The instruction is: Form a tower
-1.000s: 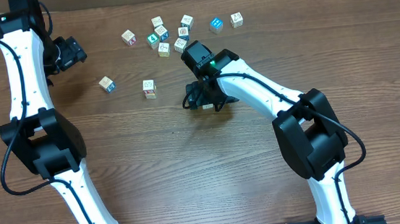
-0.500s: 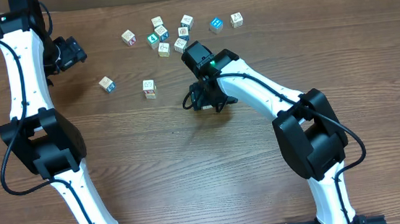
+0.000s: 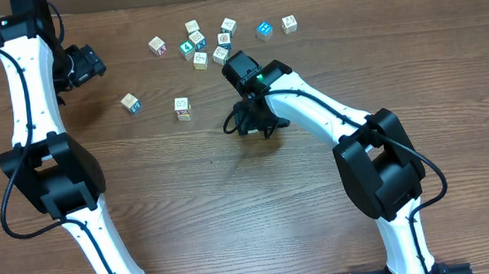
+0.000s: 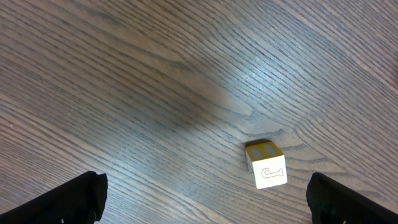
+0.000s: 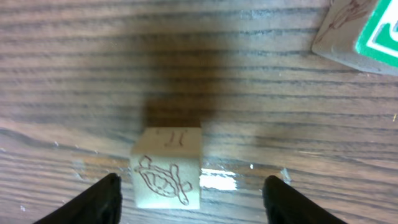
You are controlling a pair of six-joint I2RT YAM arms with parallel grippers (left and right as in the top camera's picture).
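tower begun; turtle cube (image 5: 166,167) between right jaws, narrower than before, not gripping; left jaws spread.

The white-and-black left arm (image 3: 21,90) reaches along the far-left side. Its black left gripper (image 3: 89,64) is turned inward, with its 2 fingers (image 4: 74,202) spread fully wide. The white-and-black right arm (image 3: 313,109) stretches forward and leftward toward the middle. Its black right gripper (image 3: 246,119) points straight down, its 2 fingertips (image 5: 93,202) parted and gripping nothing.
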